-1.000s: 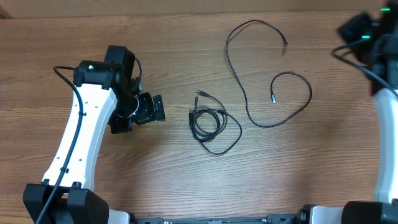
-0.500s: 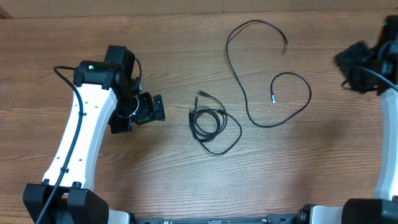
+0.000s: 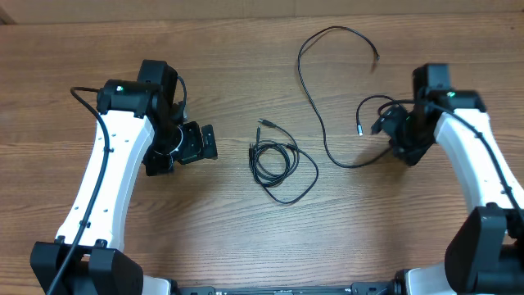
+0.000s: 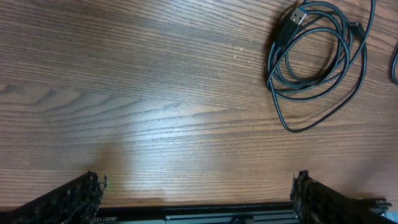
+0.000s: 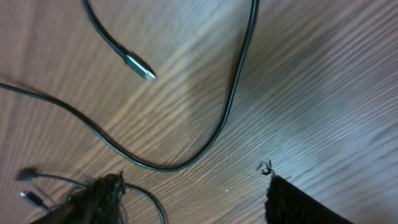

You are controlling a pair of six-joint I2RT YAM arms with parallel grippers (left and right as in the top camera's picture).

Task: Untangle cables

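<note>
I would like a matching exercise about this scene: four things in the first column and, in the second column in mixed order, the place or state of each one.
Column one:
1. coiled cable
2. long cable
3. left gripper
4. right gripper

Column two:
a. open, above a curve of the long cable
b. wound in small loops, centre of the overhead view
c. open, to the left of the coiled cable
d. laid out in wide curves

Pairs: 1-b, 2-d, 3-c, 4-a.

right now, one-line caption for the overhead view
Left arm beside a coiled cable; right arm at the long loose cable's looped end.
</note>
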